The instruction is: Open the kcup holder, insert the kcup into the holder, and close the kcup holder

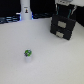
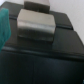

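Note:
The kcup holder (image 1: 63, 26) is a black boxy unit at the exterior view's right rear, with two stacked grey-fronted slots; both look pushed in. The kcup (image 1: 28, 53), a tiny white cup with a green speckled top, stands upright on the white table well to the exterior view's left of the holder and nearer the front. My gripper (image 1: 64, 4) hangs just above the holder's top at the frame edge, far from the cup; its fingers are too blurred to read. The wrist view is filled by the kcup holder (image 2: 45, 55) from close up, with its grey slot fronts (image 2: 36, 25). A blurred teal finger shows at its left edge.
A tall white post (image 1: 25, 12) with a dark mark stands at the back on the exterior view's left, in front of a dark blue strip (image 1: 10, 20). A teal shape (image 2: 4, 27) sits at the wrist view's edge. The white table (image 1: 50, 62) spreads around the cup.

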